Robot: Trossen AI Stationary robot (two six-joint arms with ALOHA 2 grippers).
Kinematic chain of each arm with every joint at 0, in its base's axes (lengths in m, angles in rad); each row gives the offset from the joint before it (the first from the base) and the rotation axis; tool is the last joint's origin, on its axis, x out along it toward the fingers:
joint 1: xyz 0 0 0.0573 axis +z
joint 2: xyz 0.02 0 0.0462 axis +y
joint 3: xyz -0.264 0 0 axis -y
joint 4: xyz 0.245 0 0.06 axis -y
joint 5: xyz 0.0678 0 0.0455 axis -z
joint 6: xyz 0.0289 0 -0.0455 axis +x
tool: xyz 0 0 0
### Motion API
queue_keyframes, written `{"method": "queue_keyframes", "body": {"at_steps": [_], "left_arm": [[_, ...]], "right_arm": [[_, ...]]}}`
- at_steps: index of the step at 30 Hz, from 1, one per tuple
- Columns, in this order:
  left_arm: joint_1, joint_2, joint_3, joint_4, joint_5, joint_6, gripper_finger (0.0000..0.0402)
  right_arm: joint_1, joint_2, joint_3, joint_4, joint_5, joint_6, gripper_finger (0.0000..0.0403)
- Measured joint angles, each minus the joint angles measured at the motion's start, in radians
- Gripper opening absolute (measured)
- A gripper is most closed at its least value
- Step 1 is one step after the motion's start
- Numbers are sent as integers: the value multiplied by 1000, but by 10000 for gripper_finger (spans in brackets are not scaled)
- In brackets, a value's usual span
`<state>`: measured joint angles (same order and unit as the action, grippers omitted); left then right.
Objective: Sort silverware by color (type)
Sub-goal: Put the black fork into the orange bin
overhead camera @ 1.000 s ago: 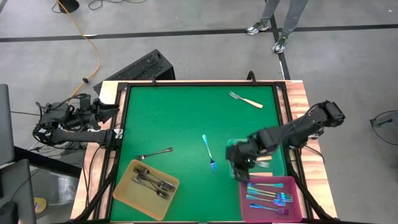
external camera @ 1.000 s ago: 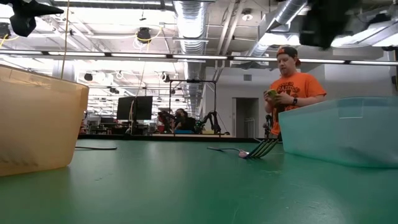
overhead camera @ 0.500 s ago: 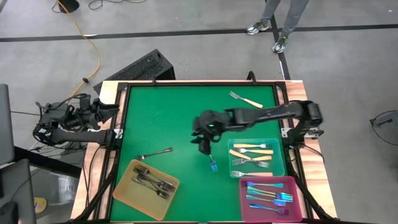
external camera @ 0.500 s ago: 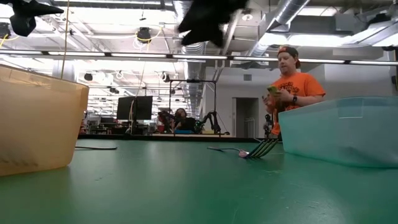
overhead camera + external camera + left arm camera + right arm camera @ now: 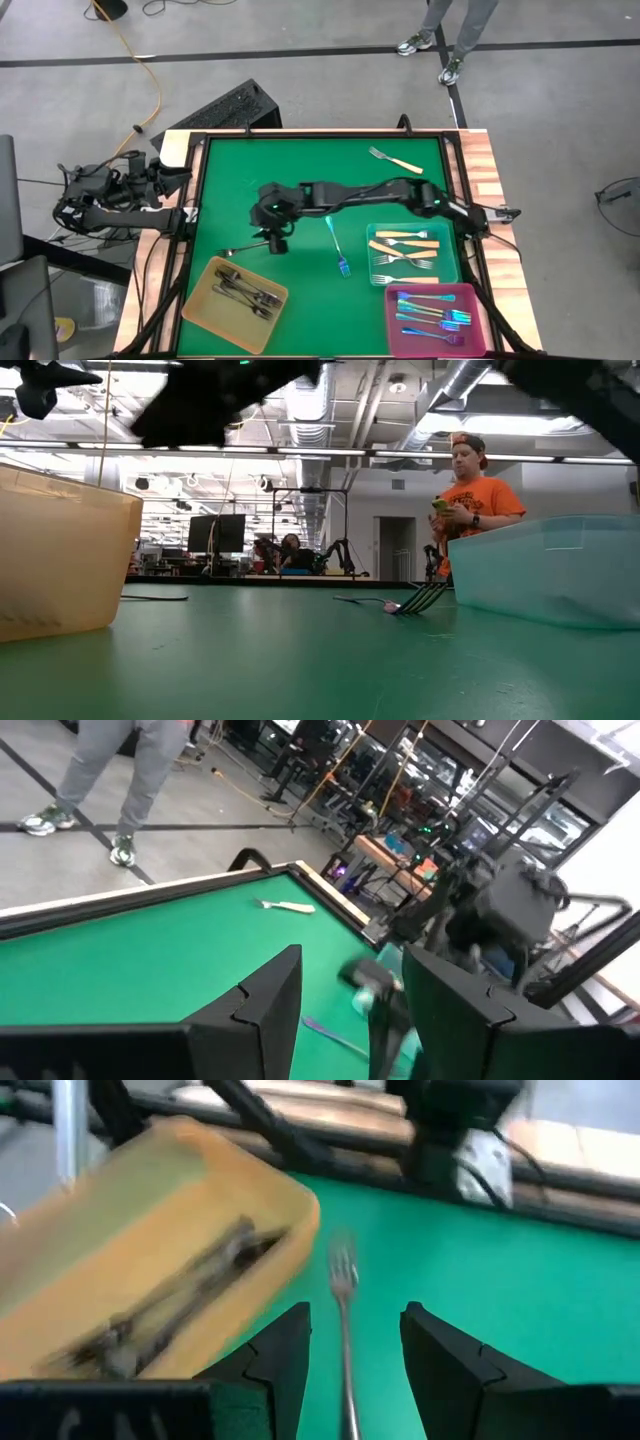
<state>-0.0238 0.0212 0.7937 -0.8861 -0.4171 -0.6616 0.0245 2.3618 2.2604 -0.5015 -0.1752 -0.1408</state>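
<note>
Yellow square tray: nearest tabletop edge, holding dark-grey metal forks.
Loose dark-grey metal fork: on green tabletop, just beyond that tray.
Right end effector: open, empty, over this fork.
Left end effector: fingers apart, empty, parked off-table.

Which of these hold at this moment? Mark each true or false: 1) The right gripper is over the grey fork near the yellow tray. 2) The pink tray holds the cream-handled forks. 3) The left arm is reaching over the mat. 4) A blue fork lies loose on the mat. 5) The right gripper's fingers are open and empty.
1) True: the right gripper hangs over the grey fork beside the yellow tray.
2) False: the pink tray holds iridescent forks; the cream-handled ones lie in the teal tray.
3) False: the left arm is parked off the table's left edge.
4) True: the blue fork.
5) True.
</note>
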Motion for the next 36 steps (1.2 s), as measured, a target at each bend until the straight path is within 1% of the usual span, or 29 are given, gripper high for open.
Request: {"method": "queue_keyframes", "body": {"at_steps": [3, 5, 9, 11, 13, 17, 21, 23, 28, 31, 36], "left_arm": [[0, 0, 0, -1, -25, 6, 158], [0, 0, 0, -1, -42, 6, 158], [0, 0, 0, -24, -67, 6, 158], [0, 0, 0, -39, -70, 6, 158], [0, 0, 0, -59, -77, 6, 158], [0, 0, 0, -79, -93, 5, 158], [0, 0, 0, -78, -101, 5, 158], [0, 0, 0, -78, -104, 6, 158], [0, 0, 0, -88, -108, 6, 158], [0, 0, 0, -104, -113, 6, 158], [0, 0, 0, -105, -122, 6, 158]], "right_arm": [[-6, 98, 99, 36, -59, 0, 177], [-8, 117, 71, 121, -82, 12, 177], [-3, 160, 59, 178, -57, -3, 177], [3, 169, 52, 139, -63, -8, 177], [11, 206, 56, 187, -62, -18, 177], [20, 231, 54, 179, -56, -9, 177], [25, 255, 53, 178, -10, -7, 177], [25, 273, 55, 216, -10, -6, 177], [23, 280, 54, 199, -2, 7, 177], [19, 277, 29, 225, 21, -7, 177], [5, 279, 23, 223, 22, 18, 177]]}}
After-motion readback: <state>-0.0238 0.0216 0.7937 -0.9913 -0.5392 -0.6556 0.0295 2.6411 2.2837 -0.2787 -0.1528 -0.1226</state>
